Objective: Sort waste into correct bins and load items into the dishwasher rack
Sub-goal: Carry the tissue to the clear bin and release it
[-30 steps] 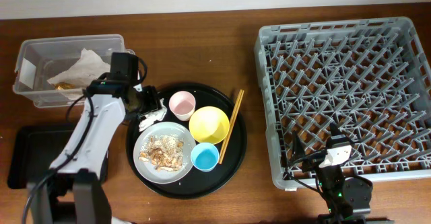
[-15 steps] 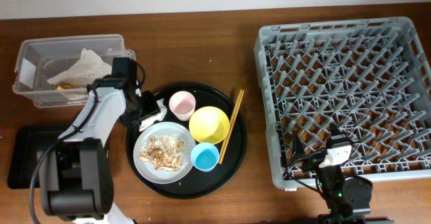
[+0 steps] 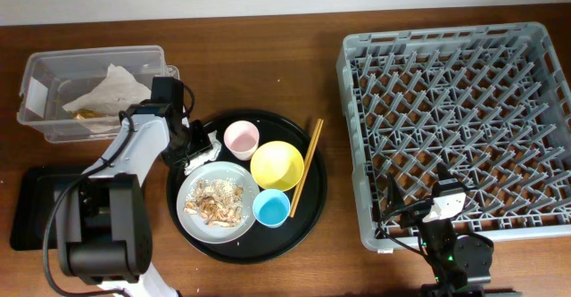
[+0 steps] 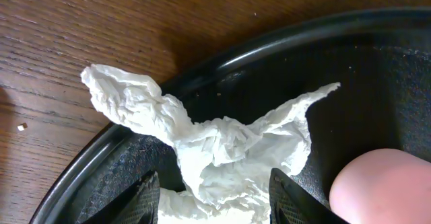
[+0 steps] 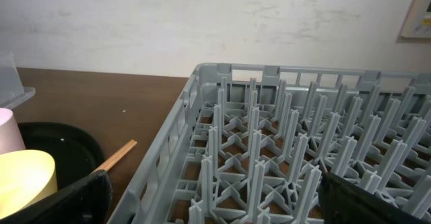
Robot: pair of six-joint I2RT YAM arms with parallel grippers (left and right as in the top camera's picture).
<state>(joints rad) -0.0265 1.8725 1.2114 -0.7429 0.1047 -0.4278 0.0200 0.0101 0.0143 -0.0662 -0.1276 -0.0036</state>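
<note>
Crumpled white paper napkin (image 4: 222, 140) draped over the left rim of the round black tray (image 4: 283, 46), our left gripper (image 4: 212, 178) just above it.
Over the last second our left arm came down. The napkin has not shifted, so we judge it not yet grasped. The jaws are spread, one either side. Our right gripper (image 5: 212, 180) also hangs spread by the dishwasher rack (image 5: 283, 116).

left arm (image 3: 134, 152): white-grey links, black joints, black cable | right arm (image 3: 455, 254): black, green light | left claw (image 4: 214, 187): black

napkin (image 4: 222, 146) | white, crumpled | across black tray (image 4: 377, 96) rim | near pink cup (image 4: 380, 183)
</note>
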